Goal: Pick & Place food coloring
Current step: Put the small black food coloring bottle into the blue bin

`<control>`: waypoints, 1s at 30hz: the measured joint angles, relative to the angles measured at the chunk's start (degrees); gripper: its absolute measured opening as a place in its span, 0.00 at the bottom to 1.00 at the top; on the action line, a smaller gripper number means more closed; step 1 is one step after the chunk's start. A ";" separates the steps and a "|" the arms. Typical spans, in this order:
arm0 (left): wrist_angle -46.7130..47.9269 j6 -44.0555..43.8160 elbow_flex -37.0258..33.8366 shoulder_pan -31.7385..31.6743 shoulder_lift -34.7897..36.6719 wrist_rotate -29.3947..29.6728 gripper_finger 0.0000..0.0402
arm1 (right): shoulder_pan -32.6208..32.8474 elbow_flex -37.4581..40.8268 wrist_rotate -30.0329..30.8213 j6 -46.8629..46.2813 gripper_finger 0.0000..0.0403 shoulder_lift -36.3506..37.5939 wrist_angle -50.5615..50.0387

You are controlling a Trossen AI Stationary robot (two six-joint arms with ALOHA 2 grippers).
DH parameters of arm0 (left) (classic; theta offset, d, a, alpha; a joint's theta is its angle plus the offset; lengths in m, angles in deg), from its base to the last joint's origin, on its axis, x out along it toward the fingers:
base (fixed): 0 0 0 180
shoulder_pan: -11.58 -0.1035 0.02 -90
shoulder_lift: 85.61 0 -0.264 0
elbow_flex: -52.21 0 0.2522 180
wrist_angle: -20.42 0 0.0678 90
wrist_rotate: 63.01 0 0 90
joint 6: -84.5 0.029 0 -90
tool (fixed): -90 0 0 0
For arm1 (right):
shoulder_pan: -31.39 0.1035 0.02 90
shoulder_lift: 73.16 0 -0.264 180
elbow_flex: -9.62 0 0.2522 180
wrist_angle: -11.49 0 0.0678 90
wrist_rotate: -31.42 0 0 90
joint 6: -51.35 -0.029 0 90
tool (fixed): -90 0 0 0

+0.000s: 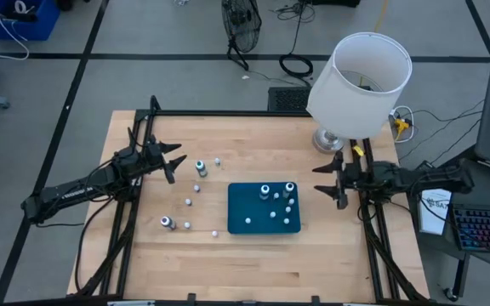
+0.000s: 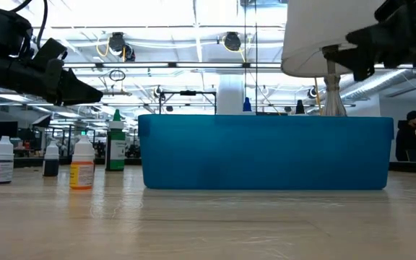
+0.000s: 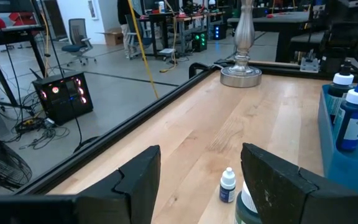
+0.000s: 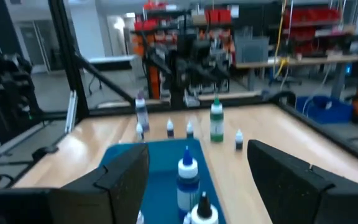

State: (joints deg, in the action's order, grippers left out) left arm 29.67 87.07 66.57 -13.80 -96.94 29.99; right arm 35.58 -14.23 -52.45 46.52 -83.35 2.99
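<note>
With both grippers spread empty, left gripper [image 1: 173, 163] by loose food coloring bottles [image 1: 201, 167], right gripper [image 1: 328, 180] beside the teal tray [image 1: 238, 223], a sloppy descent likely topples the close-packed bottles.

In the low view, the blue tray's wall [image 2: 266, 153] hides the food coloring bottles inside it, except one blue tip [image 2: 247, 105] and one black tip above its rim.

Tiny plastic food coloring bottles [image 1: 201, 167], pale caps, upright: several loose on wood table, others standing inside teal tray.
</note>
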 joint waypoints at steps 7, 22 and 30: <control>0.00 0.00 0.00 0.00 0.00 0.00 0.56 | 0.00 0.00 -0.10 1.04 0.64 7.51 -7.51; -0.01 0.00 0.00 0.00 0.00 0.00 0.56 | 0.00 7.15 -0.20 3.06 0.64 10.06 3.54; 0.00 0.00 0.00 0.00 0.00 0.00 0.56 | 0.00 8.96 -0.20 3.49 0.64 10.14 3.15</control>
State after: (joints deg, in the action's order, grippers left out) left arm 29.67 87.07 66.57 -13.80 -96.94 29.99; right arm 35.58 -5.27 -52.64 50.01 -73.21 6.14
